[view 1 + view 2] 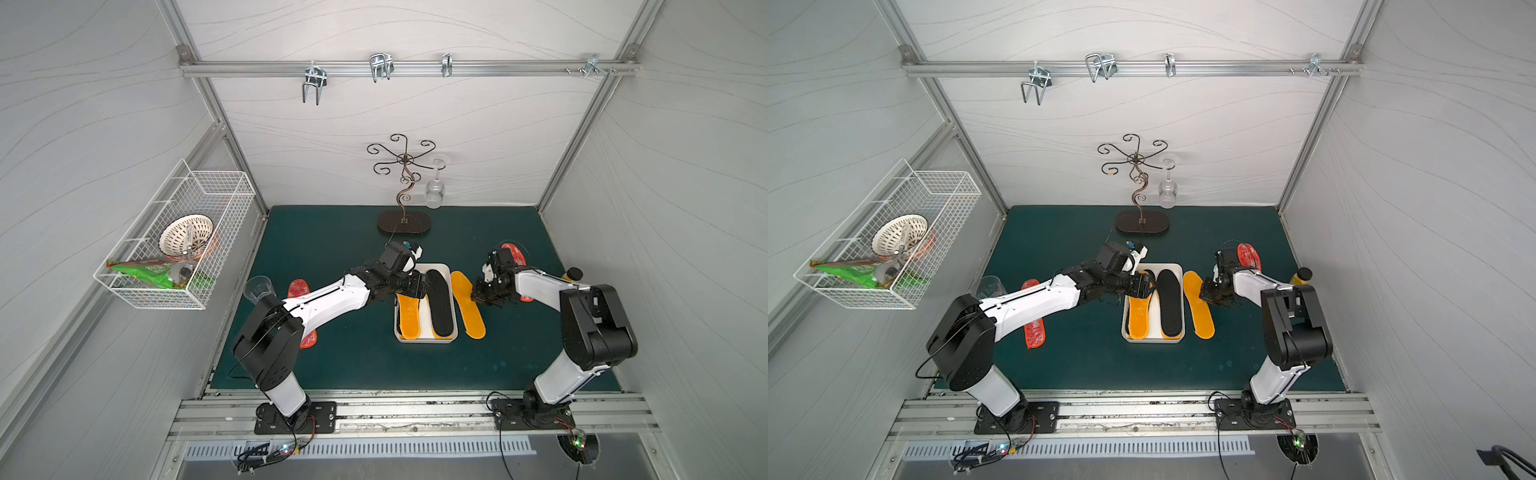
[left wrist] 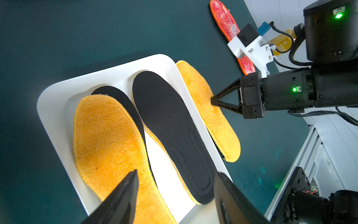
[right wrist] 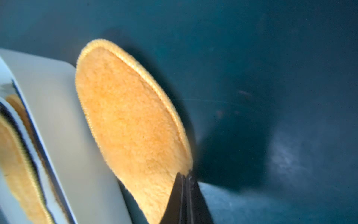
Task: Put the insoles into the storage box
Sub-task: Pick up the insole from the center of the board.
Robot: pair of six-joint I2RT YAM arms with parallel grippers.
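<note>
Outer orange insole [image 1: 469, 316] at tips of shut right gripper [image 1: 475, 296]; storage box [image 1: 444, 270] just picture-left, axes parallel. Left gripper [image 2: 176, 174] open, empty.

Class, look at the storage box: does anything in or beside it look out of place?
Yes: one orange insole lies outside the storage box, along its wall, at the tips of the right end effector. Inside, the insoles overlap untidily.

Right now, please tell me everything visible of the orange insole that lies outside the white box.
The orange insole is a flat, foot-shaped pad with a fuzzy top and a stitched border. It lies on the green mat, along the storage box, next to its long rim. The right gripper is shut at its outer edge, near mid-length.
</note>
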